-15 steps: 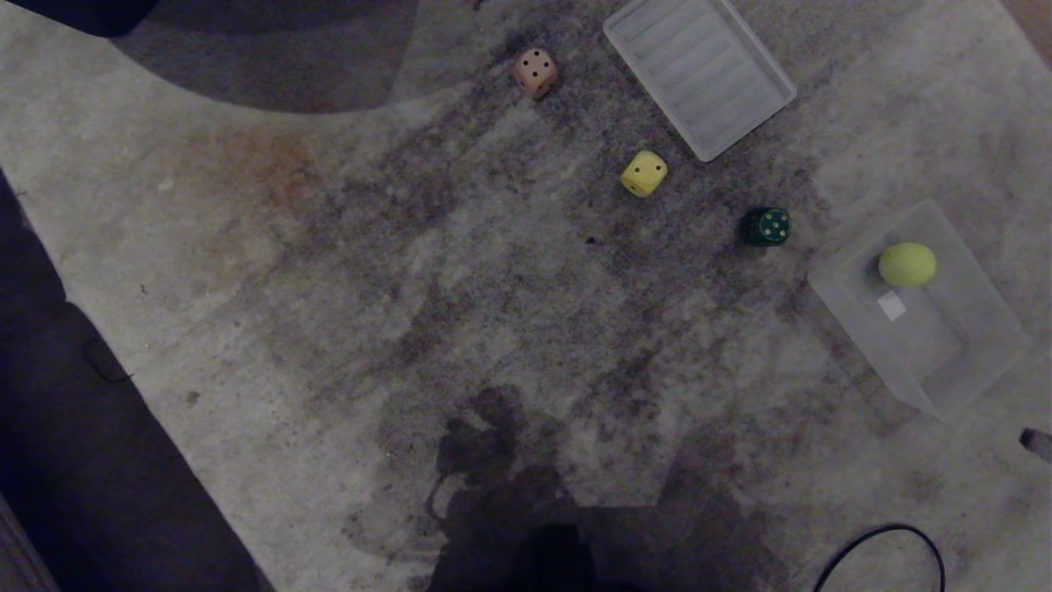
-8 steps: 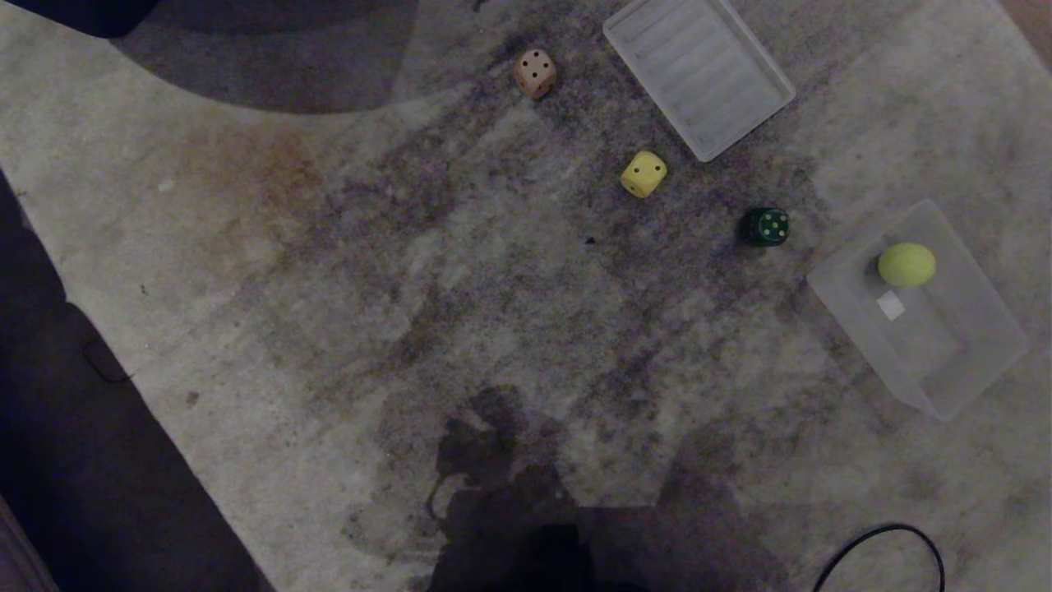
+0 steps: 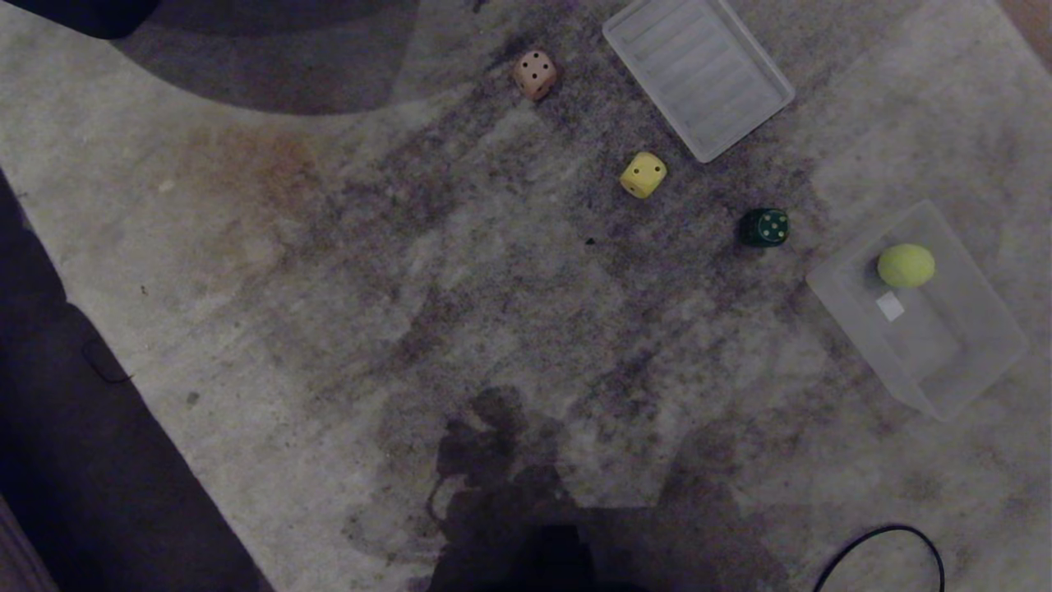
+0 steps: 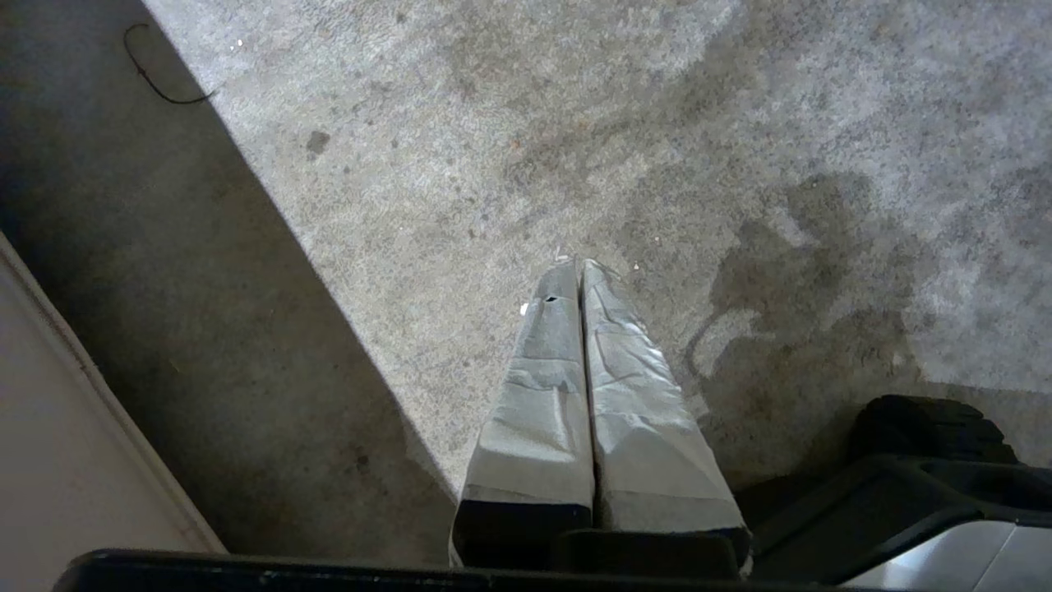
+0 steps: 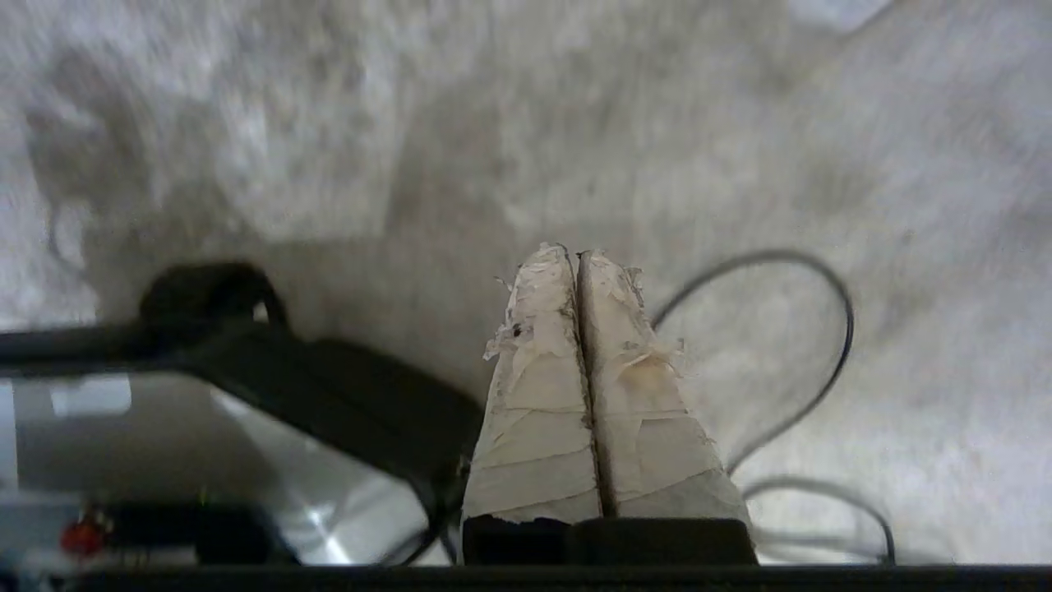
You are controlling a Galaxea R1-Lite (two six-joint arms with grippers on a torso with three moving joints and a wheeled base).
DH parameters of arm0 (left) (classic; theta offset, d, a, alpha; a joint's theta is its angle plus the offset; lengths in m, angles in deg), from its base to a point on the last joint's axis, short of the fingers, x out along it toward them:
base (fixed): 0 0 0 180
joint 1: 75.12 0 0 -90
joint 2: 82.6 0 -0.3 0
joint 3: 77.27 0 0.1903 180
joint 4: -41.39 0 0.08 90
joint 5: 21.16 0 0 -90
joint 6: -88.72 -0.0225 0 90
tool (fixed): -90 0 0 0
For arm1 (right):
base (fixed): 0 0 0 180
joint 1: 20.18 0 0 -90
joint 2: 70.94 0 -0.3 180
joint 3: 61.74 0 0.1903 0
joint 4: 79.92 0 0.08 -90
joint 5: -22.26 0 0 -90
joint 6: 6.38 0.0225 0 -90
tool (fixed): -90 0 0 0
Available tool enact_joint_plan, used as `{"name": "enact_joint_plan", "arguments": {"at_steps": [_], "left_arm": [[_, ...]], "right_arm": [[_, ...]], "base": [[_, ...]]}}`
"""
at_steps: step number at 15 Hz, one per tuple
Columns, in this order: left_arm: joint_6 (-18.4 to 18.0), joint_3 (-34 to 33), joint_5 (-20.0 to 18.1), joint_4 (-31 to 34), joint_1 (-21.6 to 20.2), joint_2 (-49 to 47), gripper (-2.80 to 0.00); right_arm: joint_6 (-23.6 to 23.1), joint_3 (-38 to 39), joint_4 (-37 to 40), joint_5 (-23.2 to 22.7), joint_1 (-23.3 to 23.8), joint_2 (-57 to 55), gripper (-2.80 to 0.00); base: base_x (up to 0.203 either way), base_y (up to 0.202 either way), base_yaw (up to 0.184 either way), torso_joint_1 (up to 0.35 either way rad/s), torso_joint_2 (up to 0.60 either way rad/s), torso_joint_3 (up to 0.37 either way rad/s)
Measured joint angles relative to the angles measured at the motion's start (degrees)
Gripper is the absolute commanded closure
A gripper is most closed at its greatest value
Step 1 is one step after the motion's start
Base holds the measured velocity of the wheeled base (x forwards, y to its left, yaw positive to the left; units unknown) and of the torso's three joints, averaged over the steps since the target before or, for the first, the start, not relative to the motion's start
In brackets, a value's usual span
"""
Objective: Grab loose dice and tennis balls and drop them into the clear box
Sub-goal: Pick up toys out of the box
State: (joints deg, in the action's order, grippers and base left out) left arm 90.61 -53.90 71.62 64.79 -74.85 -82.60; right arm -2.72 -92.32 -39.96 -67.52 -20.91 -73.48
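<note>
1. A tennis ball [image 3: 906,265] is lying inside the clear box [image 3: 970,362], near the box's far end, beside a small white label [image 3: 890,306].
2. The clear box is sitting on the carpet [image 3: 345,271] at the right of the head view.
3. A dark green die [image 3: 766,227] is resting on the carpet just left of the box.
4. A yellow die [image 3: 643,174] is lying farther left, and a tan die [image 3: 535,74] is lying beyond it.
5. A ribbed lid [image 3: 699,72] is lying flat near the yellow die.
6. The left end effector [image 4: 575,267] is hanging over the carpet with its taped fingers pressed together, holding nothing.
7. The right end effector [image 5: 573,251] is likewise pinched closed and empty, above a black cable [image 5: 809,329].
</note>
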Motion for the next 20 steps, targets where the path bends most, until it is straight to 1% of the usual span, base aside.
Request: {"name": "enact_joint_plan", "arguments": {"at_steps": [5,8,14,20], "left_arm": [[0.1,0.0,0.0,0.0,0.0,0.0,0.0],[-1.0,0.0,-0.6,0.0,0.0,0.0,0.0],[-0.4,0.0,-0.4,0.0,0.0,0.0,0.0],[-0.6,0.0,-0.4,0.0,0.0,0.0,0.0]], "right_arm": [[0.0,0.4,0.2,0.1,0.1,2.4,0.0],[0.0,0.4,0.3,0.0,0.1,2.6,0.0],[0.0,0.4,0.4,0.0,0.1,2.7,0.0],[0.0,0.4,0.5,0.0,0.1,2.7,0.0]], "base": [[0.0,0.0,0.0,0.0,0.0,0.0],[0.0,0.0,0.0,0.0,0.0,0.0],[0.0,0.0,0.0,0.0,0.0,0.0],[0.172,0.0,-0.001,0.004,0.0,0.003]]}}
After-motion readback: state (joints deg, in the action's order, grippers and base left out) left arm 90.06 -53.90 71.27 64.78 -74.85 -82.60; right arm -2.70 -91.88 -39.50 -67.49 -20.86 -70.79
